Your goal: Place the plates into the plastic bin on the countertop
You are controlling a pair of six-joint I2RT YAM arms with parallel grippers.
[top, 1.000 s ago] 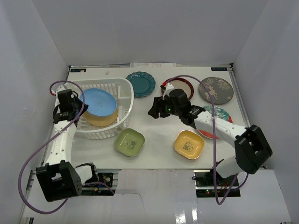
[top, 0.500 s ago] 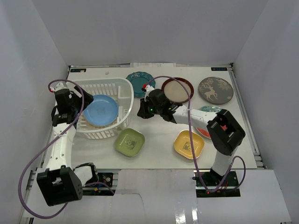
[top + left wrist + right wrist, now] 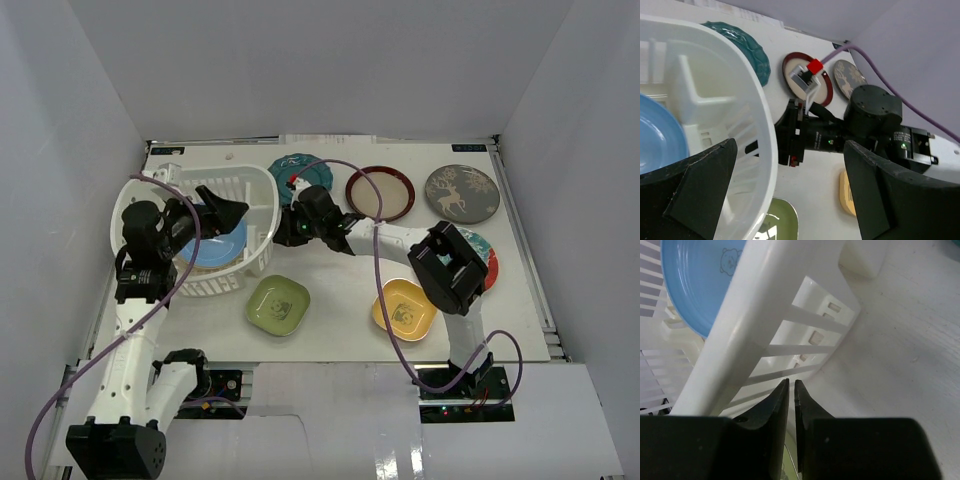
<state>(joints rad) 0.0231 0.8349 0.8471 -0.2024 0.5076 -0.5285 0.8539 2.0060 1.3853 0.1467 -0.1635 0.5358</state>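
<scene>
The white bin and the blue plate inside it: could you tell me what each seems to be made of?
The bin looks like moulded plastic, smooth and slightly glossy: thin slotted walls, rounded rim. The blue plate seems glossy plastic or melamine, given its even colour and printed bear face; glazed ceramic remains possible.

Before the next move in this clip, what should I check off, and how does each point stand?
1. Left hand open and empty: ok. Its fingers are spread wide over the basket, with nothing between them.
2. Right hand empty: ok. Its fingers are almost together, with nothing between them.
3. Right hand clear of the basket: cannot tell. It sits right beside the slotted wall, and contact is unclear.
4. Room in the basket: ok. The blue plate leaves bare floor beside it.
5. All plates in: not ok. The green plate, yellow plate, teal plate, red-rimmed plate and deer plate lie on the table.
</scene>
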